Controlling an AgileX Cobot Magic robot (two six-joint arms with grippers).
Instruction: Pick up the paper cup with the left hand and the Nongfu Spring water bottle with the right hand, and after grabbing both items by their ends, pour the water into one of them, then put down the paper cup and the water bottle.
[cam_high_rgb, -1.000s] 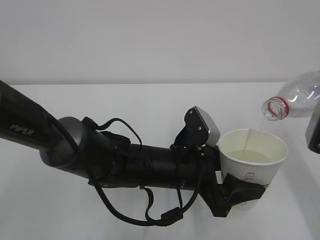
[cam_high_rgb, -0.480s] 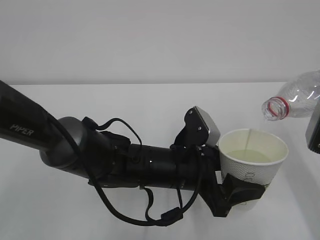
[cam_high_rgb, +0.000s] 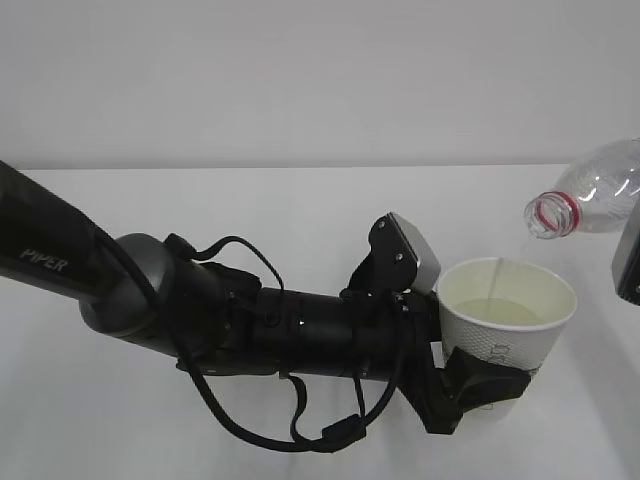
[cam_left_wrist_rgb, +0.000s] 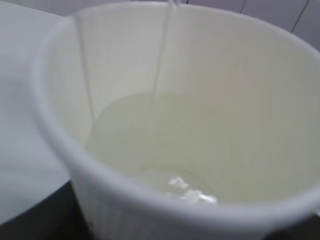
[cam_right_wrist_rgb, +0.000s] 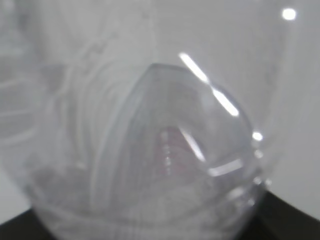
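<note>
White paper cup sits lower right of exterior view, clamped near its base by left hand; pale water pools inside, thin stream falling along the inner wall. Nongfu Spring water bottle, upper right, tilts mouth-down just above the cup's rim. Right hand shows only as a black edge at frame's right; right wrist view is filled w/ the bottle's clear body, so it's prob. gripping the bottle's end. Risks: stream lands close to the rim, so any drift spills onto table; hard squeeze could buckle the cup.

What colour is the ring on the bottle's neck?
Red, clearest in the exterior view on the bottle.
</note>
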